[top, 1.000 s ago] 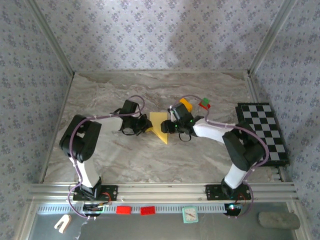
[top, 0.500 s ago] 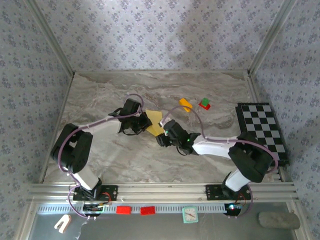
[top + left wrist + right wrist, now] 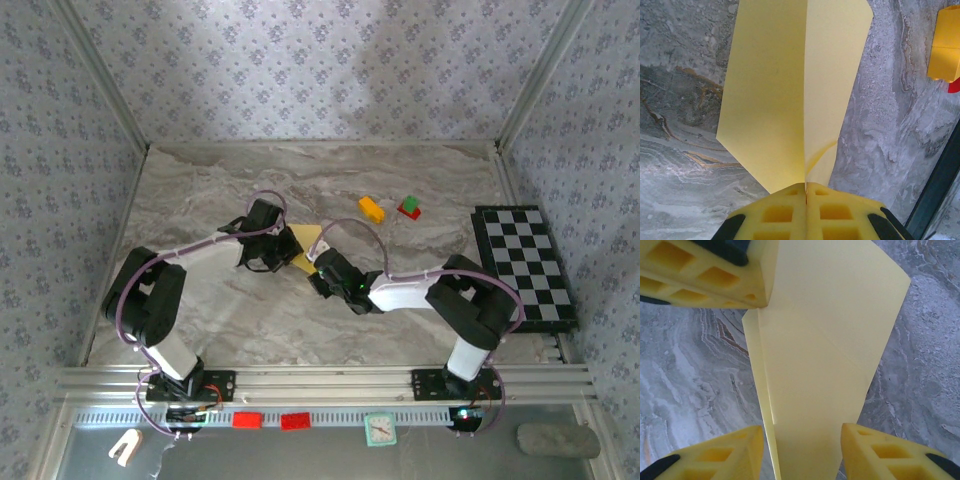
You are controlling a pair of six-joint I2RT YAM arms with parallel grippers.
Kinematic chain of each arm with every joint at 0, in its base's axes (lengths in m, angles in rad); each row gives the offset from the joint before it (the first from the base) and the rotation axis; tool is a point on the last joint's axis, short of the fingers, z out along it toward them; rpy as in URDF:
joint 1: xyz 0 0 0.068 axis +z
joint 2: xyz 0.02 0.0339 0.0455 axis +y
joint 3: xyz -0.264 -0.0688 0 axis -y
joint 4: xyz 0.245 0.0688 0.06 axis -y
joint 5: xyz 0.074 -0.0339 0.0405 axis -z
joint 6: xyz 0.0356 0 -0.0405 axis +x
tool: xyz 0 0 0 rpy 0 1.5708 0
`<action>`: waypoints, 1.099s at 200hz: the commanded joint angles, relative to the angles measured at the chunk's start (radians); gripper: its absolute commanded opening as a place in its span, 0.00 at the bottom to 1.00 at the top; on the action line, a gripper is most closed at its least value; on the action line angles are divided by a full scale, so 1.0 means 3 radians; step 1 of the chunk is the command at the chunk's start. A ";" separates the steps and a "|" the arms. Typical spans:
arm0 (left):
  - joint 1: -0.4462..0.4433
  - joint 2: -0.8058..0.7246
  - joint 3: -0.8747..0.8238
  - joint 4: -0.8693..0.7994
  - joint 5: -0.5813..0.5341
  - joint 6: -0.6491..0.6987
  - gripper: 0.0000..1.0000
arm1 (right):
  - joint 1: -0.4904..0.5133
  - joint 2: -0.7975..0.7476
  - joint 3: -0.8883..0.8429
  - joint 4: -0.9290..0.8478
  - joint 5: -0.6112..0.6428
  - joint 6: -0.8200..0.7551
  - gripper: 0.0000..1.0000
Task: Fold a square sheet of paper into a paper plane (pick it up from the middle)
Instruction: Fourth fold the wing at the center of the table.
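Worktop (image 3: 200, 200) of grey marble is seen at centre frame under the partly folded yellow sheet of paper (image 3: 306, 240), pinched at one edge by the left gripper (image 3: 805, 189) and straddled by the wide-spread right gripper (image 3: 801, 434).

The right gripper (image 3: 314, 264) has moved away from the orange block (image 3: 372, 209), which its arm half covered one second ago. The block is now uncovered and well behind the gripper. The gripper went toward the arm bases and to the left, and it is now just beside the left gripper (image 3: 283, 248). Its spread fingers (image 3: 725, 452) stand one on each side of the yellow paper (image 3: 305, 243). The big yellow triangle seen earlier between the grippers is now a small patch past the right gripper's tips. The left arm's elbow has dropped outward.
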 commanded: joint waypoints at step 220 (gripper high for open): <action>0.0340 -0.0670 -0.0756 0.0348 0.0177 -0.0195 0.31 | -0.0248 -0.0082 -0.0250 0.0499 -0.0735 -0.0280 0.15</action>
